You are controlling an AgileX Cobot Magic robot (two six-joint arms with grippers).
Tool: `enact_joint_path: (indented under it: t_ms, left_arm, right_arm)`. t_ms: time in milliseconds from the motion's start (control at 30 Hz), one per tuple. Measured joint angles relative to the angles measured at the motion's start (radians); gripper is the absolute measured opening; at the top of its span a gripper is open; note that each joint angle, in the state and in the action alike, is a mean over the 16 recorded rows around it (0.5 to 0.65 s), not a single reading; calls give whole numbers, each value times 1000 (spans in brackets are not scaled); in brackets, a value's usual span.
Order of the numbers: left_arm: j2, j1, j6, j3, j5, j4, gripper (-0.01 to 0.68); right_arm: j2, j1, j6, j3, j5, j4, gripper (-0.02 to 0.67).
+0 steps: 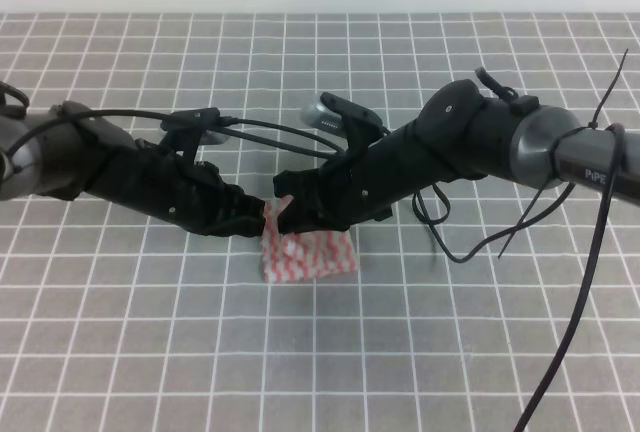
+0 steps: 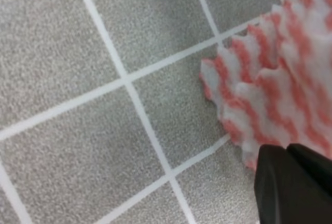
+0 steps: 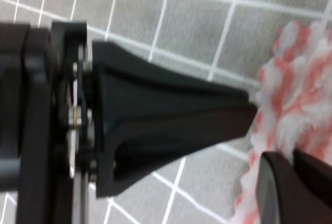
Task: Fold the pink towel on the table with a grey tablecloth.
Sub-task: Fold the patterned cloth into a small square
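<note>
Grey tablecloth [image 1: 150,352] (white grid lines), the pink towel [image 1: 310,255] directly on it near its middle

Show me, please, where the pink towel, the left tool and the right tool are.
pink towel [image 1: 310,255], exterior high view, middle of its striped face.
left tool [image 1: 258,220], exterior high view, tip at the towel's raised edge.
right tool [image 1: 287,216], exterior high view, tip at the same edge.

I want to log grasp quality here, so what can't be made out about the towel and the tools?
- Exterior high: both tools' tips hide the pink towel's far edge.
- Left wrist: left tool cut off by the frame; grip unclear.
- Right wrist: blurred; right tool cut off, and the left tool blocks the towel's edge.
</note>
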Motion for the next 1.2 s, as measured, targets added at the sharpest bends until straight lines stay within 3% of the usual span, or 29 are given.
enact_joint_path:
  t_ms: [333, 867, 1000, 1200]
  left_arm:
    - [2, 0, -3, 0, -2, 9, -2]
    - [-2, 0, -4, -10, 3, 9, -1]
    - [-9, 0, -5, -32, 14, 10, -1]
    - [-18, -3, -19, -79, 46, 15, -1]
  right_arm:
    - [1, 1, -2, -2, 7, 1, 7]
    - [0, -15, -4, -5, 38, 0, 225]
    - [0, -36, -4, -7, 85, -9, 217]
    - [-1, -69, 0, -8, 170, -44, 136]
